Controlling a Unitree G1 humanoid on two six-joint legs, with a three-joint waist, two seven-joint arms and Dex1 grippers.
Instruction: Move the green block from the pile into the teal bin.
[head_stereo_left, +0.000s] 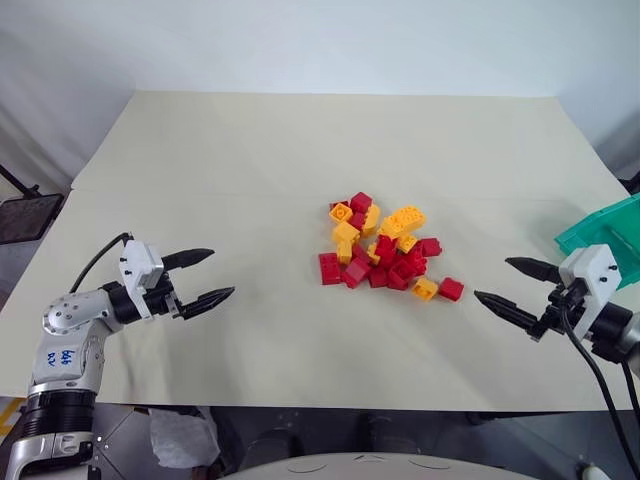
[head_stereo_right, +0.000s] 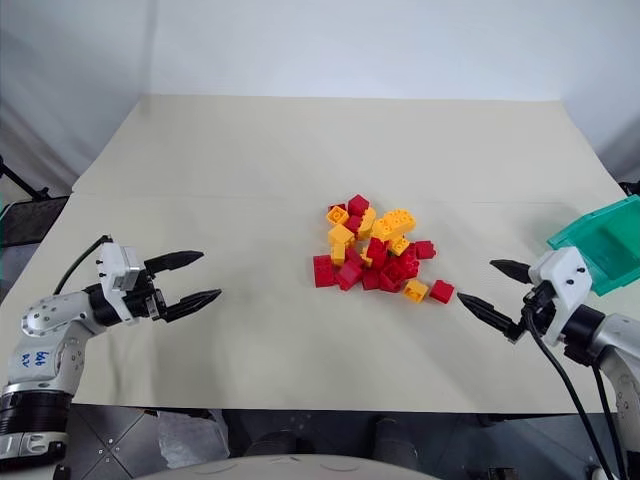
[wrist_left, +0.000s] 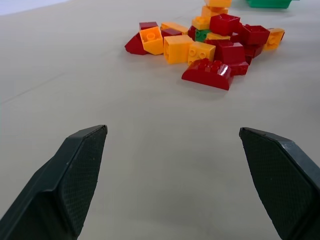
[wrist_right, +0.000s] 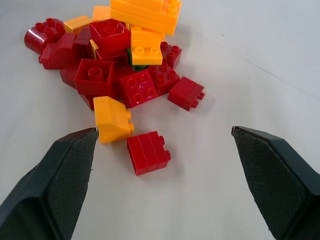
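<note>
— Where is the green block (wrist_left: 202, 35)?

— Buried in the pile (head_stereo_left: 385, 247), near the middle of the table (head_stereo_left: 250, 180). From my left wrist I see only a small green face of it, wedged between a yellow-orange brick and dark red ones. From my right wrist, a thin dark-green sliver shows under a yellow-orange brick, with red bricks pressed around it.

— How many things are there?

— One green block, one pile and one teal bin (head_stereo_left: 610, 235). The pile is red and yellow-orange studded bricks; I cannot count them exactly because they overlap. One red brick (head_stereo_left: 451, 289) and one yellow-orange brick (head_stereo_left: 425, 288) lie just off the pile's right side. The bin sits at the table's right edge, well apart from the pile.

— And your claws?

— My left gripper (head_stereo_left: 205, 280) hangs over the near left part of the table, its fingers spread wide and holding nothing. My right gripper (head_stereo_left: 515, 288) is near the right edge, just in front of the bin, also spread wide and empty.
</note>
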